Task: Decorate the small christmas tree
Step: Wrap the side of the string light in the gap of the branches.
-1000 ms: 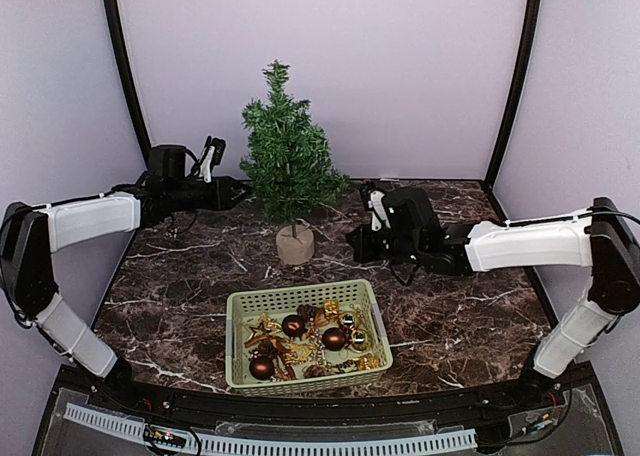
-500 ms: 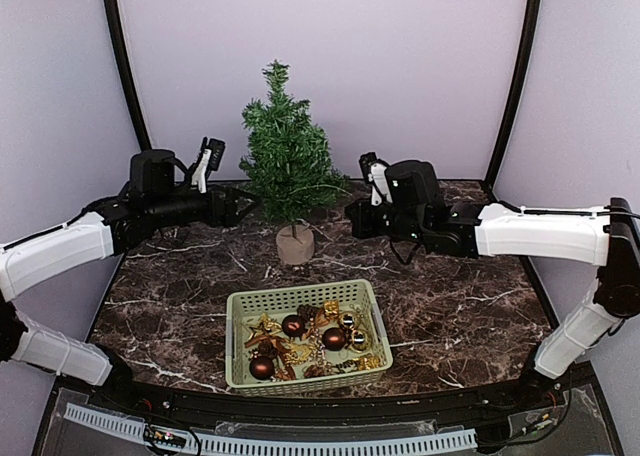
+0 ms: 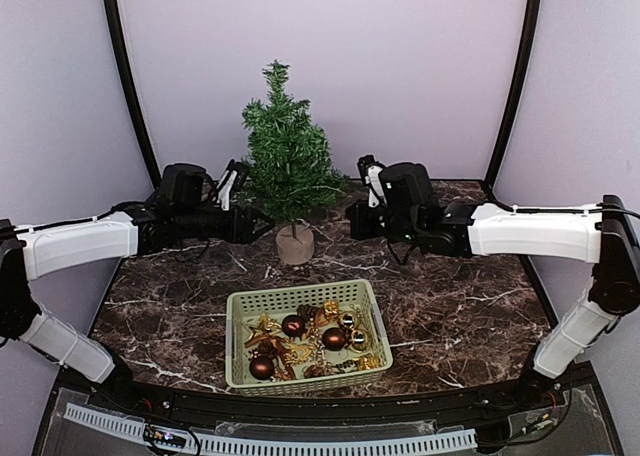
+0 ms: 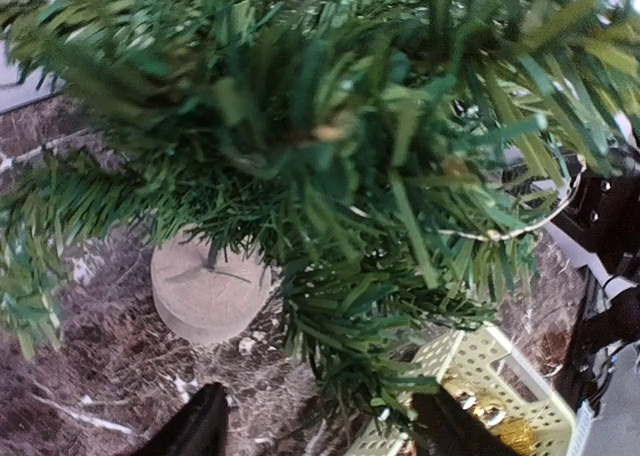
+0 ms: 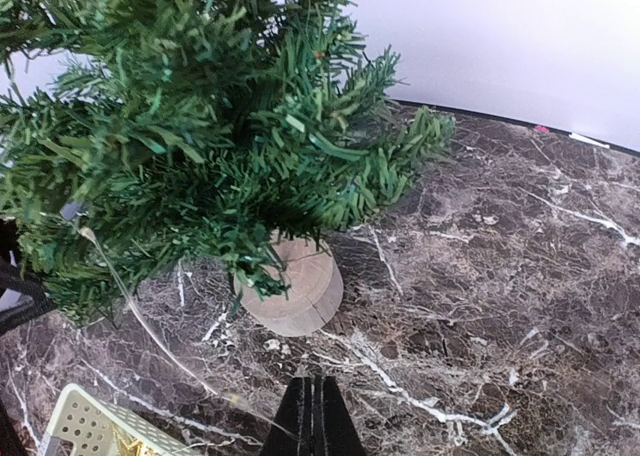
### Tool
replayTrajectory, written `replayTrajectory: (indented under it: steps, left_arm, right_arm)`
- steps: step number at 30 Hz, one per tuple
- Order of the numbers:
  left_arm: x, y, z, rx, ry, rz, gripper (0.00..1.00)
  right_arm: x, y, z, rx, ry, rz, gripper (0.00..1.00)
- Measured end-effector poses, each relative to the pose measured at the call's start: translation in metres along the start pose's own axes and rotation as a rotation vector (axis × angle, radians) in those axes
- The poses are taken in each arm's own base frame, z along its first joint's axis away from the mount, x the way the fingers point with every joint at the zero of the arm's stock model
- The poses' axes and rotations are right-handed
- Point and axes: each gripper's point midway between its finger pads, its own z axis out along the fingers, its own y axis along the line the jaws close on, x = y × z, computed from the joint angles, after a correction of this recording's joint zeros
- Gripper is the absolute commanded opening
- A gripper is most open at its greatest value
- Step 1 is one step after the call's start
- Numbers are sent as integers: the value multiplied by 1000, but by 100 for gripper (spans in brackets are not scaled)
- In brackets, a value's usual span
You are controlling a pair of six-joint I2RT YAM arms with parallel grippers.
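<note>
Standing far-centre between the left gripper [image 4: 318,428], held parted, and the right gripper [image 5: 313,418], clenched shut, the small christmas tree [image 3: 288,161] is judged light, springy and easily tipped, best steadied at its wooden base [image 4: 208,291].

**What I can't make out from here**

On my left wrist camera the small christmas tree [image 4: 330,146] overfills the frame, its top cut off and its trunk buried in needles. Only a corner of the basket [image 4: 470,361] shows. On the right wrist view a thin thread [image 5: 150,326] reaches the right gripper [image 5: 313,421]; pinched or not, I can't tell.
</note>
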Motion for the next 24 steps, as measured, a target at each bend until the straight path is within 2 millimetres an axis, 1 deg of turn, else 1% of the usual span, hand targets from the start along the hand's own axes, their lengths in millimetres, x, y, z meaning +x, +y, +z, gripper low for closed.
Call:
replayTrajectory:
  steps: [1, 2, 4, 7, 8, 10, 11, 13, 14, 15, 16, 17, 19, 21, 24]
  left_arm:
    - [0, 0, 1, 1, 1, -5, 48]
    - [0, 0, 2, 0, -2, 5, 40]
    - [-1, -1, 4, 6, -9, -7, 37]
    - [-6, -2, 4, 9, -27, -7, 38]
    - [-7, -2, 4, 10, -33, -8, 42]
    - [-10, -3, 4, 13, -43, -6, 46]
    - [-11, -3, 4, 14, -48, -7, 46]
    - [-13, -4, 4, 18, -56, -7, 40]
    - [-13, -4, 5, 20, -58, -7, 32]
    - [-14, -4, 5, 22, -60, -7, 28]
    - [-14, -4, 6, 22, -62, -9, 21]
    - [-14, -4, 7, 23, -62, -10, 17]
    - [-14, -3, 8, 23, -63, -9, 5]
    - [-14, -3, 8, 22, -65, -13, 0]
    - [-15, -1, 8, 10, -70, -16, 0]
  right_arm:
    - [3, -1, 2, 6, 7, -2, 0]
    - [7, -2, 5, 12, 15, -4, 0]
    - [12, -5, 9, 27, 29, -8, 0]
    - [18, -9, 13, 42, 44, -5, 0]
    - [19, -11, 14, 47, 47, -3, 0]
    - [20, -13, 15, 53, 50, 0, 0]
    - [21, -13, 16, 54, 51, 1, 0]
    - [23, -16, 18, 59, 55, 5, 0]
    - [25, -17, 20, 64, 60, 7, 0]
    - [27, -18, 21, 66, 65, 7, 0]
    - [30, -20, 24, 72, 72, 9, 0]
    - [33, -21, 25, 75, 79, 11, 0]
    - [40, -23, 29, 83, 94, 12, 0]
    - [47, -26, 31, 91, 109, 14, 0]
    - [53, -30, 31, 103, 122, 21, 0]
